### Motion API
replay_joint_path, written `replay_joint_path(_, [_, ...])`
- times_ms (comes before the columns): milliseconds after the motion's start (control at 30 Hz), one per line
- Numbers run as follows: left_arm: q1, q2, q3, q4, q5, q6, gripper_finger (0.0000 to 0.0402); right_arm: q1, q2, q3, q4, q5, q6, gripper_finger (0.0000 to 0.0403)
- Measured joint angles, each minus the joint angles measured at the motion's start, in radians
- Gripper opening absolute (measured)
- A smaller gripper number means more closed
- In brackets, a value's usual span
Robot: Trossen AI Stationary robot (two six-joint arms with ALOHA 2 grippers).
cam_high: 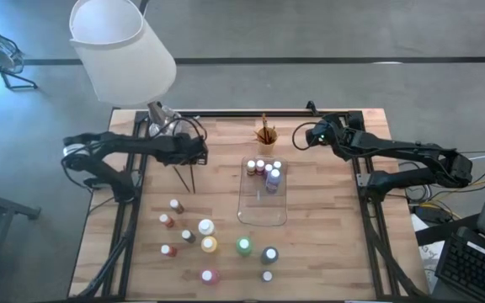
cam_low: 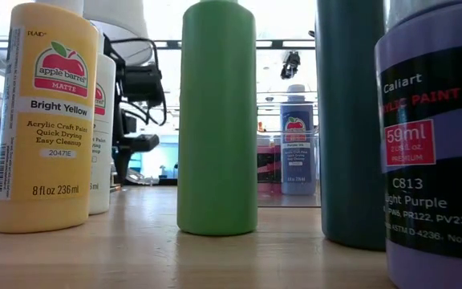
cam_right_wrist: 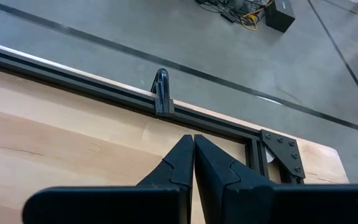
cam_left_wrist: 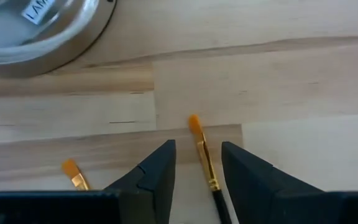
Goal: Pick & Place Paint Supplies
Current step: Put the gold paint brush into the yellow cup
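- Near the desk's far left corner, the left gripper (cam_left_wrist: pixel 197 171) stands part-spread with a brush (cam_left_wrist: pixel 204 158) between its fingers, apparently lined up to pinch it.
- Right gripper (cam_right_wrist: pixel 193 163), pressed together, waits by the far edge, holding nothing.
- Loose paint bottles (cam_high: pixel 207 244) crowd the near edge; a few already sit in the tray (cam_high: pixel 263 217).

bottles (cam_high: pixel 263 169) in tray (cam_high: pixel 263 215), cup (cam_high: pixel 266 135) behind

About fifteen paint bottles (cam_high: pixel 206 227); several brushes (cam_high: pixel 265 129)
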Motion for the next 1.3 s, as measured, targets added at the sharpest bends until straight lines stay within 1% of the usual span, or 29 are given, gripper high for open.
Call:
replay_joint_path(167, [0.010,0.064,0.004,0.033,-0.001,-0.003,0.0135,0.000,0.000,0.000,0.000,0.000,0.000,0.0008])
replay_joint_path(333, [0.018,0.097,0.007,0.059,-0.013,-0.005,0.0135,0.000,0.000,0.000,0.000,0.000,0.000,0.0008])
replay_joint_path(733, [0.027,0.103,0.006,0.064,-0.035,-0.021,0.0131,0.000,0.000,0.000,0.004,0.000,0.000,0.0008])
replay_joint_path(833, [0.028,0.104,0.006,0.065,-0.042,-0.021,0.0120,0.000,0.000,0.000,0.005,0.000,0.000,0.0008])
replay_joint_path(1300, [0.030,0.105,-0.003,0.063,-0.046,-0.021,0.0041,0.000,0.000,0.000,0.006,0.000,-0.001,0.0008])
